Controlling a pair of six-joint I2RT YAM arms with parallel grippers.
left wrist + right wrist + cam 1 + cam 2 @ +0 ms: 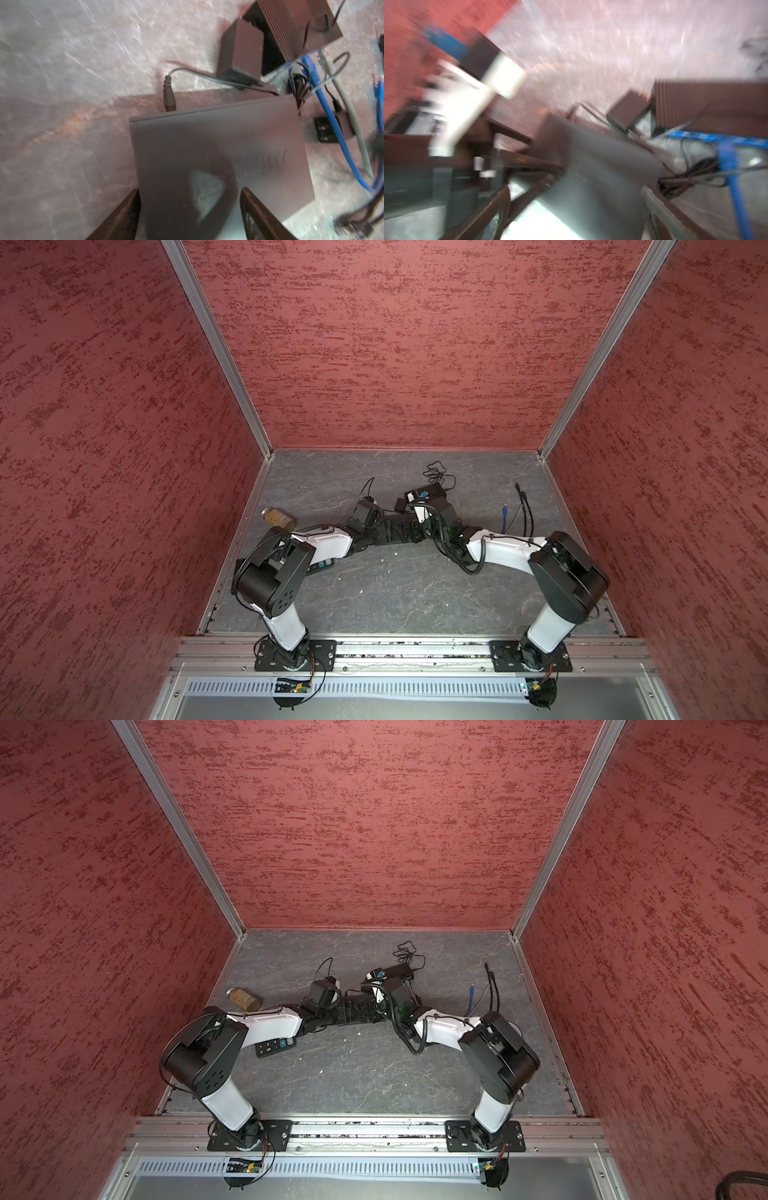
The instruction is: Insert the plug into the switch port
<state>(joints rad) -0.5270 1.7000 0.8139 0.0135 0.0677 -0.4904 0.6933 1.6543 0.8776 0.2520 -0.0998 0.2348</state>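
One plug, tip toward the switch, axis square to its edge.

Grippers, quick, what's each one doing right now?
Left gripper: jaws astride the switch; whether it grips cannot be told.
Right gripper: jaws open, gripping nothing.

Grey marbled counter, red textured walls on 3 sides. Amber jar lies on its side nr the left edge. Black calculator, keys up, sits closer to the front than the jar and is partly hidden. On the right: blue cable w/ two black cables just beside it, loose ends toward the back wall. Left wrist view, blurry: black ribbed box; grey cable runs alongside the blue one, both crossing a small black block w/ two metal prongs. Few white specks mid-counter.
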